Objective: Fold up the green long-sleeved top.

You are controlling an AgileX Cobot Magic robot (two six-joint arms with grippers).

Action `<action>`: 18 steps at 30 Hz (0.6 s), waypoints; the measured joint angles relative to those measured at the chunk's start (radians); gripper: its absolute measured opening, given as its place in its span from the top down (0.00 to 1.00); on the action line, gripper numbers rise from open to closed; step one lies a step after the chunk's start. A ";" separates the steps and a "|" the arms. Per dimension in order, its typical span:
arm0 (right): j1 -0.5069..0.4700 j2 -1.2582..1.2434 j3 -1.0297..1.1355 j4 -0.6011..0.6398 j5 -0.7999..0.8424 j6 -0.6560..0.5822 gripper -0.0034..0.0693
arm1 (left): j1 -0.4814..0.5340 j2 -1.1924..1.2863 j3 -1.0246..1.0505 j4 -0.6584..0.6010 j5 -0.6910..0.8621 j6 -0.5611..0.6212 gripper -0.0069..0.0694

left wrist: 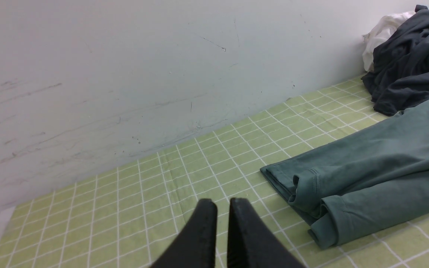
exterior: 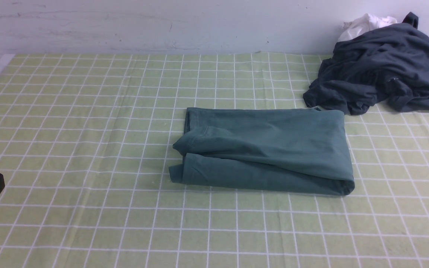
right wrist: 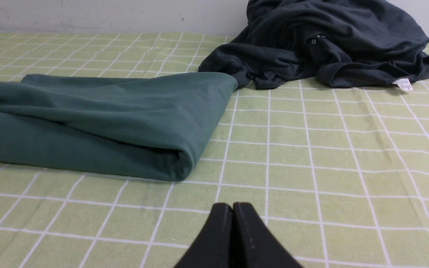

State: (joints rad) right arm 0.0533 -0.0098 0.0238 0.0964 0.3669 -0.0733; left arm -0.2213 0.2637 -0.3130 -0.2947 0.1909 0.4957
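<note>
1. Looking at the worktop (exterior: 69, 123), we see the green long-sleeved top (exterior: 266, 149) folded into a flat bundle just beside the dark grey garment (exterior: 382, 63), the two almost touching.
2. Our left gripper (left wrist: 218, 208) hovers high up, well away from the top's cuffed end, fingers nearly together, holding nothing.
3. Our right gripper (right wrist: 232, 210) hangs near the top's opposite folded end, fingers pressed together, empty.

Table's wearing a light green checked cloth (exterior: 88, 149) with white grid lines. The green long-sleeved top (exterior: 266, 149) is lying folded on it, well ahead of both sets of closed fingers, and a dark charcoal garment (exterior: 382, 67) is sitting crumpled just beyond it.
</note>
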 joint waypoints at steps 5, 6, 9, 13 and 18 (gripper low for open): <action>0.000 0.000 0.000 0.001 0.002 -0.001 0.97 | 0.000 -0.001 0.000 0.000 0.000 0.000 0.86; 0.000 0.000 0.000 0.001 0.002 -0.001 0.97 | 0.000 -0.001 0.000 0.000 0.000 0.000 0.86; 0.000 0.000 -0.001 0.003 0.005 -0.001 0.97 | 0.000 -0.001 0.000 0.000 0.000 0.000 0.86; 0.000 0.000 -0.001 0.003 0.007 -0.001 0.97 | 0.000 -0.009 0.010 0.000 -0.007 0.000 0.86; -0.001 0.000 -0.001 0.004 0.009 -0.001 0.97 | 0.016 -0.089 0.109 0.069 -0.044 0.010 0.86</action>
State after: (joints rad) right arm 0.0524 -0.0098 0.0226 0.1003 0.3759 -0.0741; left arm -0.2052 0.1751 -0.2042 -0.2257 0.1470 0.5054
